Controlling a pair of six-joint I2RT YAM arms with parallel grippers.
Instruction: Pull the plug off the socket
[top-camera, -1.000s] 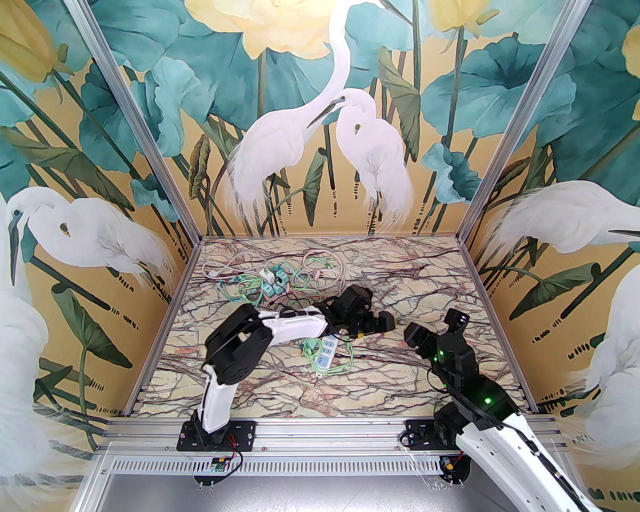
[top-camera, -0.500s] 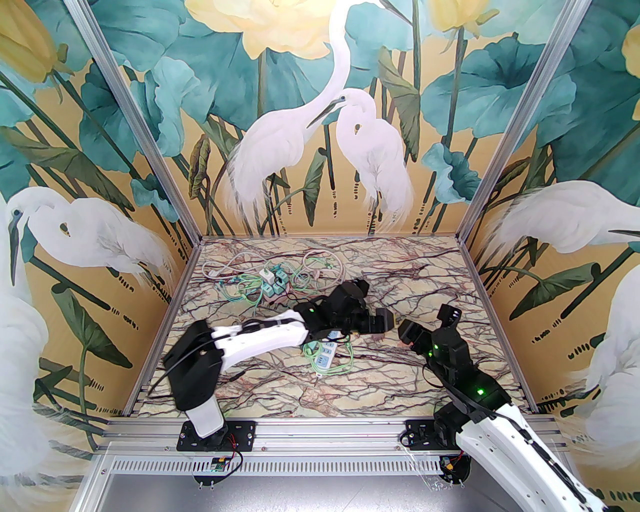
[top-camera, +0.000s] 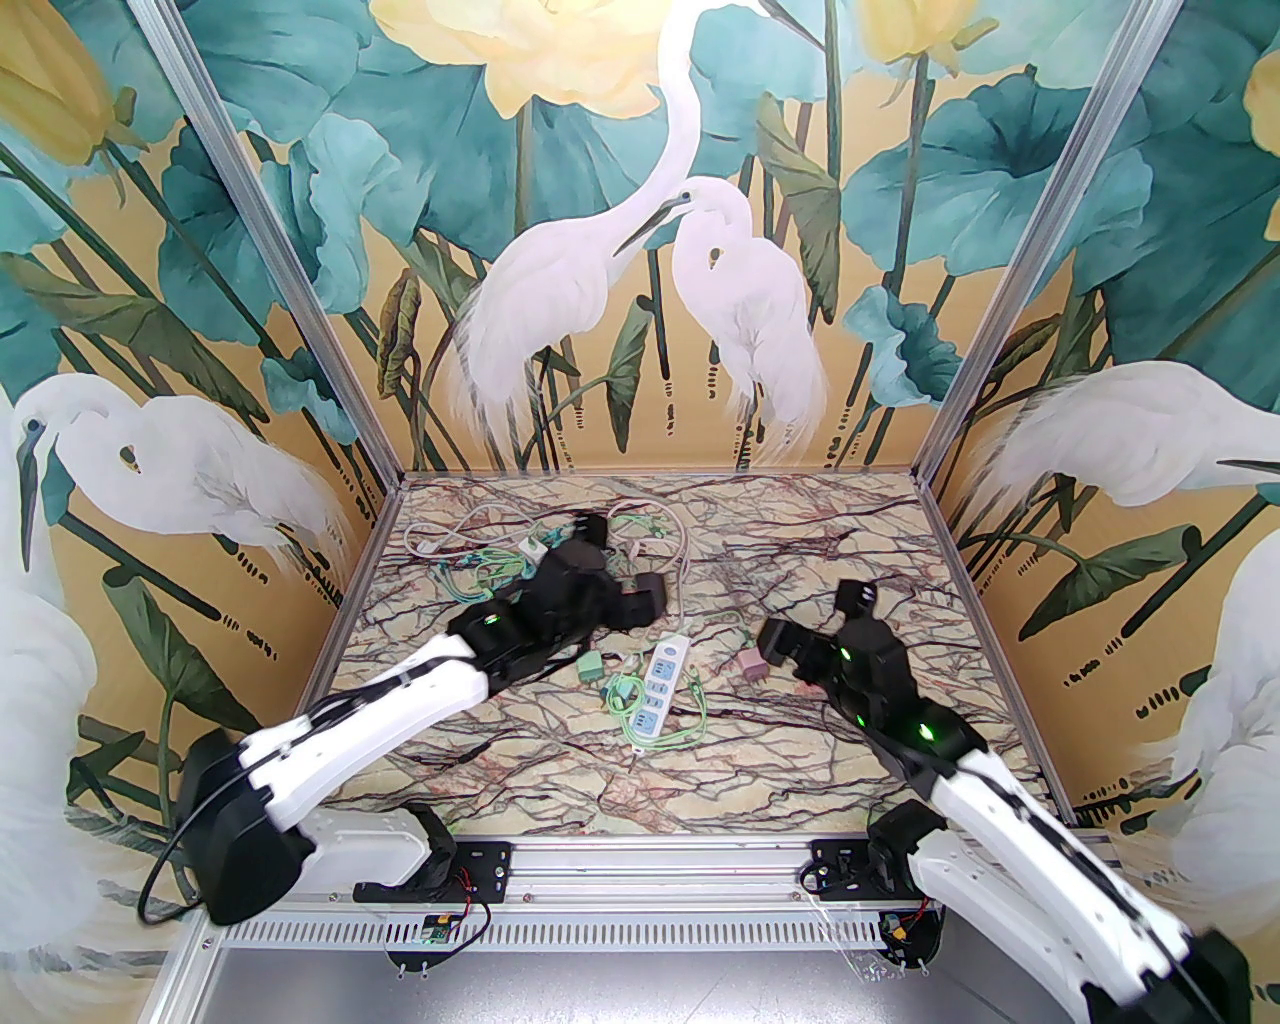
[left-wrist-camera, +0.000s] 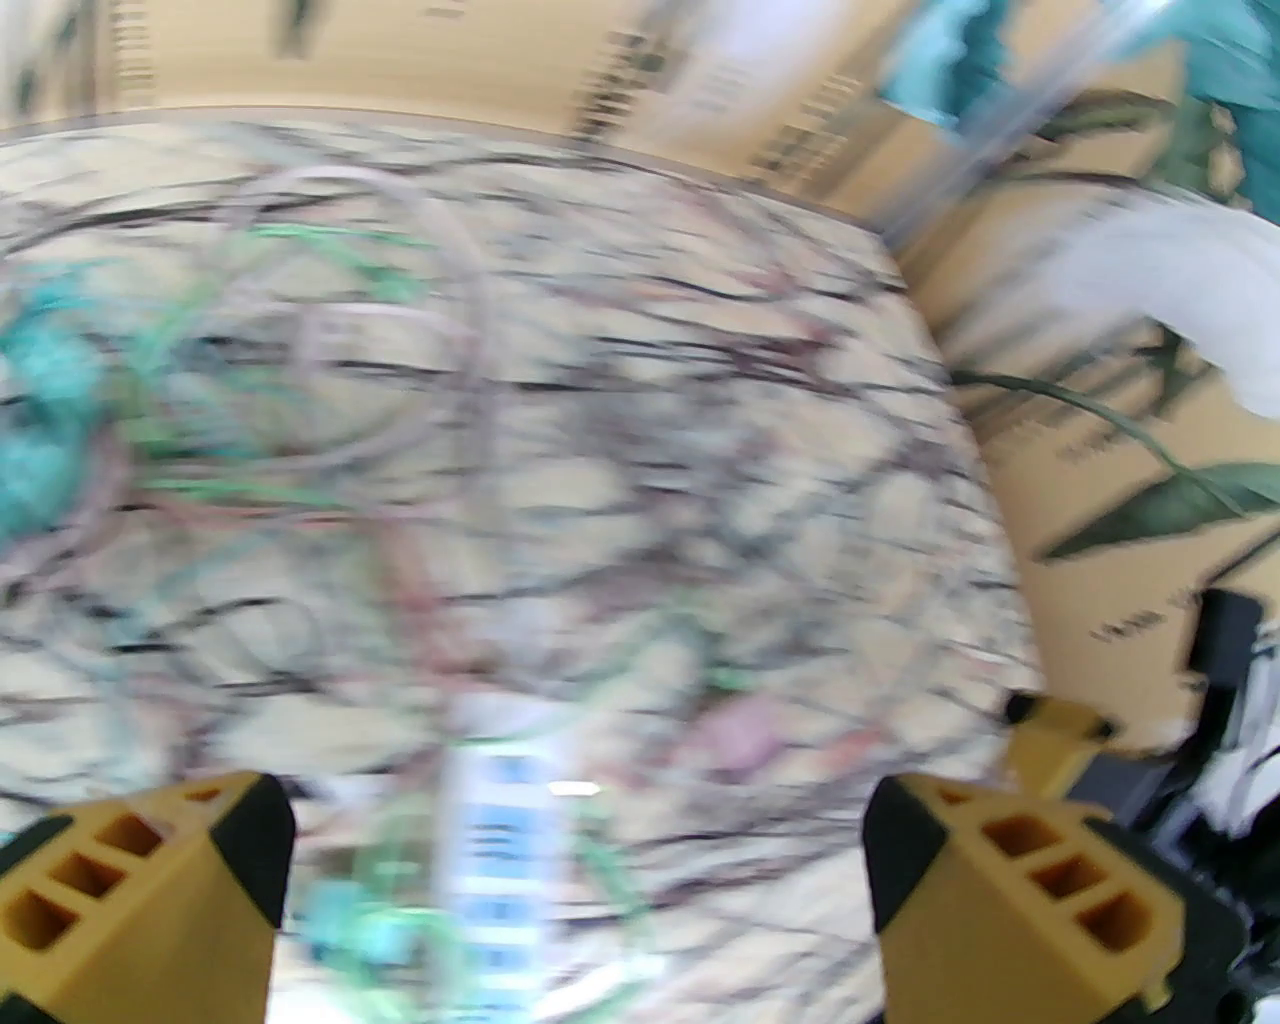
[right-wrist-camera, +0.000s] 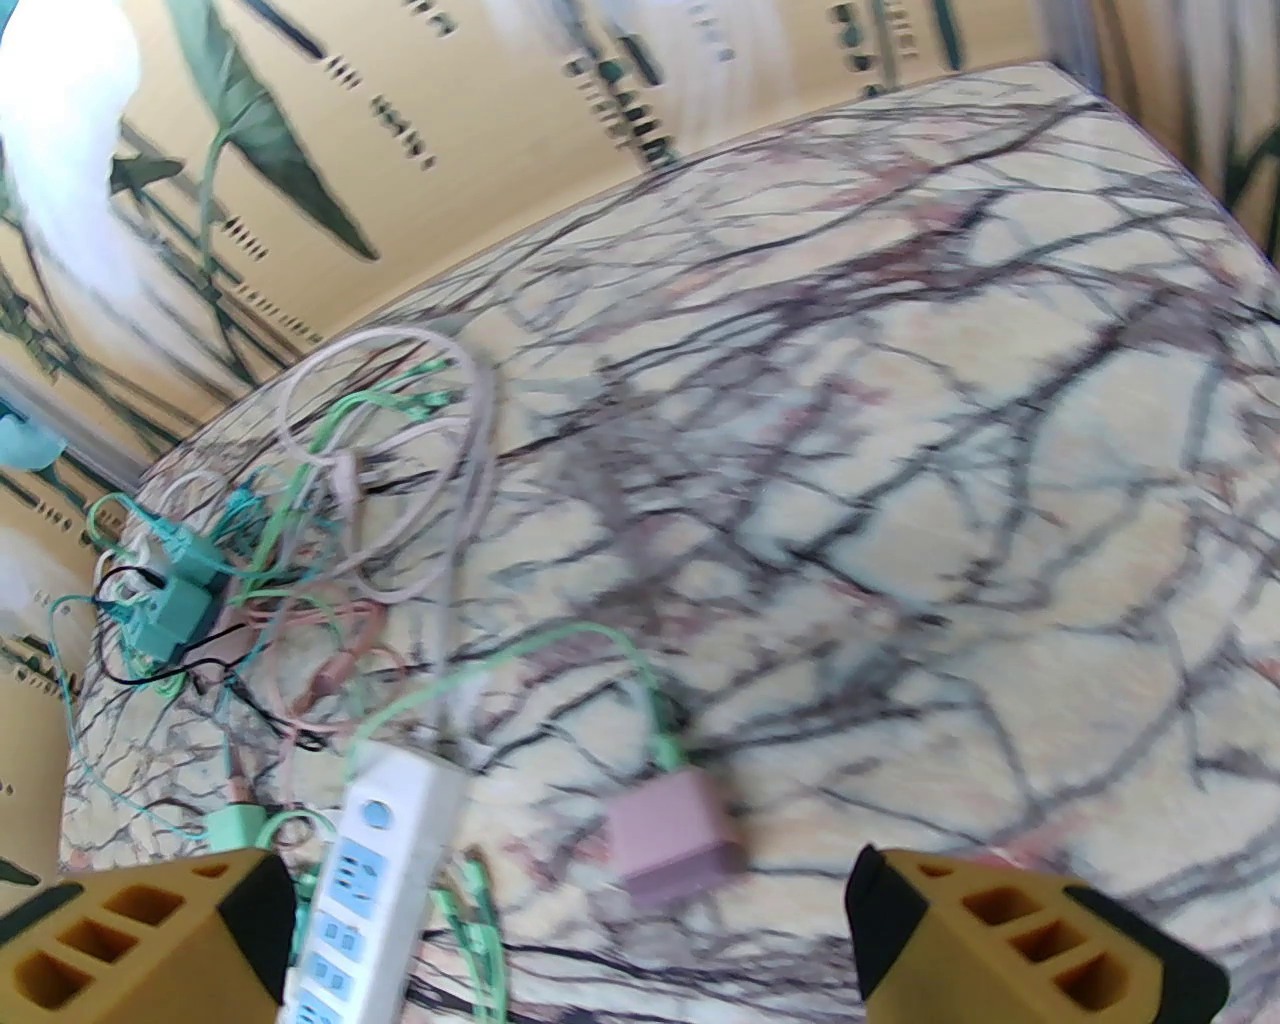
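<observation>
The left tool (top-camera: 648, 598) is spread wide with nothing between its jaws. In its wrist view the left tool (left-wrist-camera: 580, 900) shows two yellow fingers (left-wrist-camera: 130, 900) at the bottom corners. They are blocky, with square holes and black tips. This view is very blurry. A white and blue smear low in the middle looks like the strip (left-wrist-camera: 500, 800).

The right tool (top-camera: 775, 645) is spread wide too, and holds nothing. In its wrist view the right tool (right-wrist-camera: 570, 940) has the same yellow, holey fingers (right-wrist-camera: 1010, 950).

Just left of the right tool in the top view lies the pink plug (top-camera: 752, 668). It is a small, boxy block lying flat on the table (top-camera: 800, 790), apart from the strip. In the right wrist view the pink plug (right-wrist-camera: 672, 835) sits low in the middle, with a thin green cord (right-wrist-camera: 640, 680) running from its far end.

The strip (top-camera: 660, 685) is a long, smooth white bar with blue sockets, in the middle of the table. It shows at the lower left of the right wrist view (right-wrist-camera: 385, 880). Green cords loop around it. A small green plug (top-camera: 590, 668) lies just left of it.

A messy pile (top-camera: 500, 565) of thin white, green and pink cords and boxy teal plugs sits at the upper left of the table, partly under the left arm. The table top is shiny, pale stone with dark, branchy veins.
</observation>
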